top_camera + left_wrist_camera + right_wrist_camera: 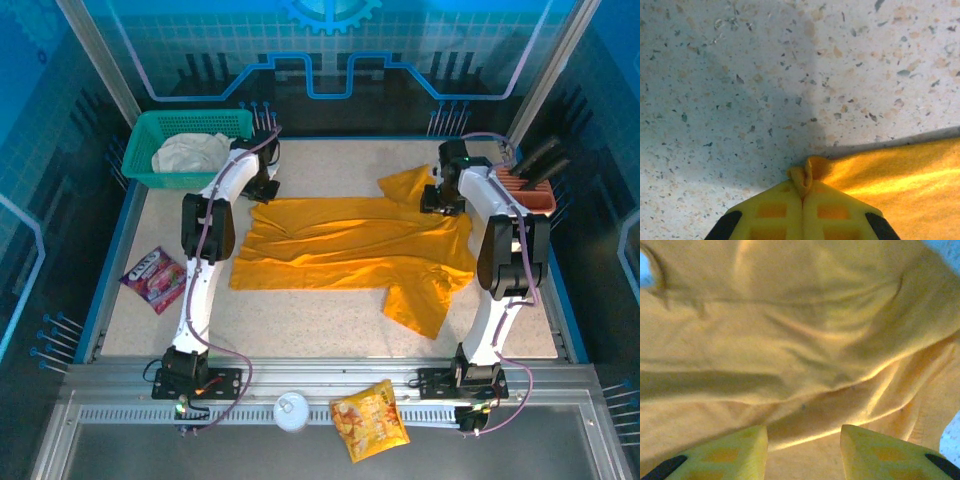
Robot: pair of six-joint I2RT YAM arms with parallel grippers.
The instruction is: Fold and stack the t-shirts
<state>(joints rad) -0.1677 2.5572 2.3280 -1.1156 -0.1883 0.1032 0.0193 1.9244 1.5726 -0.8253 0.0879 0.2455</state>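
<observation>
We judge the task to be in its opening stretch, with no fold made and nothing stacked. The mustard orange-yellow cloth t-shirt lies spread out, loosely rumpled, across the middle of the speckled counter. One sleeve points toward the far right and the other toward the near right. The left end effector is at the shirt's far-left corner, clenched on a small pinch of the hem that bunches up between its yellow fingers. The right end effector is over the far-right part of the shirt near the sleeve. It is released, its two fingers spread apart with wrinkled cloth lying beneath the gap and nothing caught between them. The off-white cloth t-shirt sits crumpled in the teal plastic mesh basket at the far-left corner, untouched. What is left, as we read it, is nearly everything: folding the mustard shirt, taking the off-white one out, folding it, and stacking the two.
</observation>
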